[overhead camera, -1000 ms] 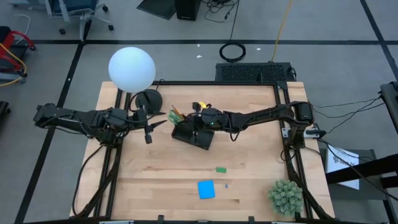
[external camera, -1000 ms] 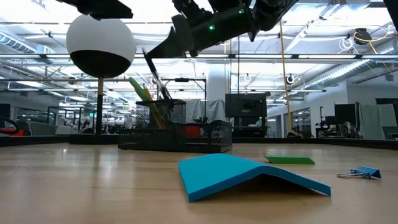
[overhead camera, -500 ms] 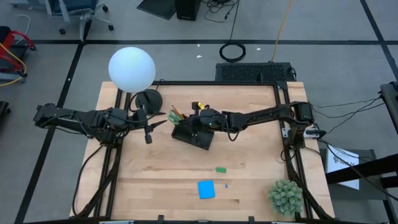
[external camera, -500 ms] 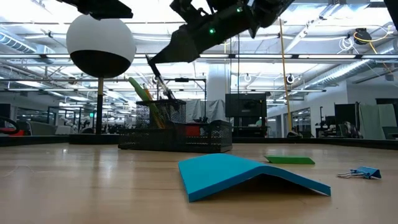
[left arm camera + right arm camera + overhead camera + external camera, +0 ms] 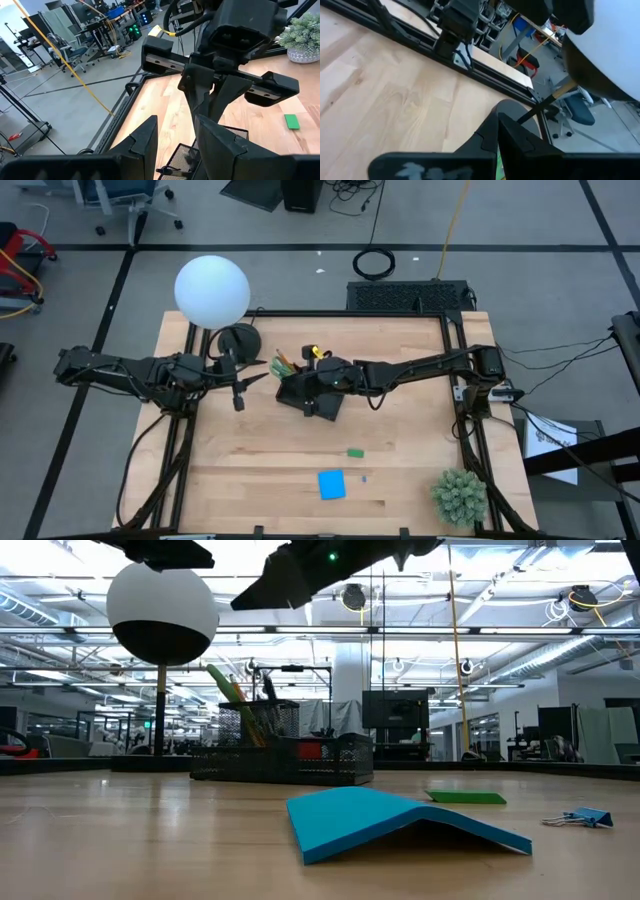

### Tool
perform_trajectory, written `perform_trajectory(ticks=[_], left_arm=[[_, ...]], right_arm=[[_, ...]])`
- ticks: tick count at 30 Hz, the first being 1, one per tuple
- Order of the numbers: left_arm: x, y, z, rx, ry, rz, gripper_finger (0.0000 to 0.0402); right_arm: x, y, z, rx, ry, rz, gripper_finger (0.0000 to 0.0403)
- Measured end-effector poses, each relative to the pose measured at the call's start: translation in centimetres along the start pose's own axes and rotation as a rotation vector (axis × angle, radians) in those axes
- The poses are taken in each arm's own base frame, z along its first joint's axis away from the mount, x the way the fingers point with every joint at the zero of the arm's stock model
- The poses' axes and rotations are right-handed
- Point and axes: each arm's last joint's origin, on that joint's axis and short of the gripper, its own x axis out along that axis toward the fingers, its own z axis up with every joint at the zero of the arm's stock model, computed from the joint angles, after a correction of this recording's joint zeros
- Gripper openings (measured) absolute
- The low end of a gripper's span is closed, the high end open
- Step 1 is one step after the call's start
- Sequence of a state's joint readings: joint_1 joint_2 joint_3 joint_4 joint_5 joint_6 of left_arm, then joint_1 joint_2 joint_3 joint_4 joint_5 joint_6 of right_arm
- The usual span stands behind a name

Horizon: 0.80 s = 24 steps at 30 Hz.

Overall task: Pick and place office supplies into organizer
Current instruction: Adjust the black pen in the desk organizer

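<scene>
The black mesh organizer [image 5: 325,408] stands mid-table with pencils [image 5: 283,363] and a dark pen [image 5: 268,692] upright in its tall compartment [image 5: 262,730]. My right gripper [image 5: 262,590] hovers shut above that compartment, touching nothing. My left gripper [image 5: 174,142] waits open to the organizer's left, above the table, with nothing between its fingers. A blue sticky-note pad [image 5: 331,485] and a green eraser [image 5: 354,452] lie on the table nearer the front edge.
A lamp with a white globe [image 5: 212,290] and a round black base [image 5: 238,340] stands at the far left, close to my left gripper. A potted plant [image 5: 460,495] sits at the near right corner. A small blue binder clip [image 5: 578,817] lies beside the pad.
My right gripper has risen away from the organizer and rolled about its own axis, staying shut. The dark pen that slanted up beneath its tips now stands lower in the tall compartment.
</scene>
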State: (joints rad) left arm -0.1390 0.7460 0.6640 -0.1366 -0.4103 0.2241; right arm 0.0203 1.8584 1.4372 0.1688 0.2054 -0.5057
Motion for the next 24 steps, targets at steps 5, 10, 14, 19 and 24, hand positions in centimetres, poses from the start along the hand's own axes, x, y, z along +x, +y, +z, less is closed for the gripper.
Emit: perform_trajectory(ticks=[5,10,14,19,24], left_arm=[[0.0,0.0,0.0,-0.001,0.000,0.000,0.0131],[0.0,0.0,0.0,-0.002,0.001,0.000,0.0131],[0.0,0.0,0.0,-0.004,0.001,0.000,0.0131],[0.0,0.0,0.0,-0.004,0.001,0.000,0.0131],[0.0,0.0,0.0,-0.004,0.001,-0.001,0.0131]], right_arm=[[0.0,0.2,-0.7,0.060,0.071,0.032,0.0001],[0.2,-0.1,-2.4,0.126,0.133,0.033,0.0009],[0.2,0.0,-2.8,0.125,0.143,0.037,0.0059],[0.3,0.5,-3.2,0.146,0.113,0.101,0.0157],[0.4,0.7,-4.5,0.199,0.083,0.075,0.0224]])
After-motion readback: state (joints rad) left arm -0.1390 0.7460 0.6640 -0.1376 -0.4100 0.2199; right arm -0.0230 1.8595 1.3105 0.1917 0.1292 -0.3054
